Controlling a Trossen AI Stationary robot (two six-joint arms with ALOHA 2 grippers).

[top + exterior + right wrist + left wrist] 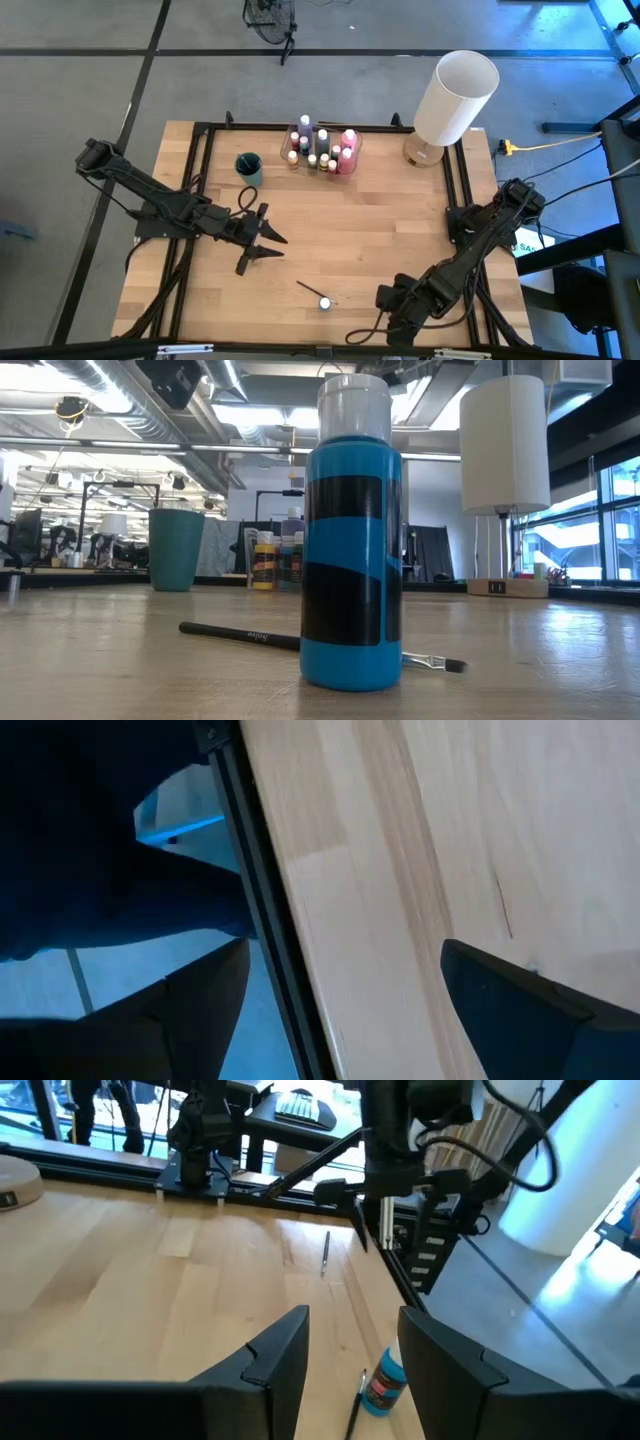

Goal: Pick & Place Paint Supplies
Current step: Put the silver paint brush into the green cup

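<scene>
A: High view check. State of the left tool (262, 240)?

B: Fingers partly apart, nothing between them. It hangs over the middle of the table (400, 230).

A: Location of the blue paint bottle (325, 302)?

B: Upright ahead of the left tool, well apart from it, just beside the paintbrush (308, 290) lying flat.

A: Right tool (340, 1010)?

B: Jaws fully apart, holding nothing, at the table's edge. Remaining bottles (322, 148) stand grouped far beyond the left tool, near the teal cup (248, 166).
</scene>
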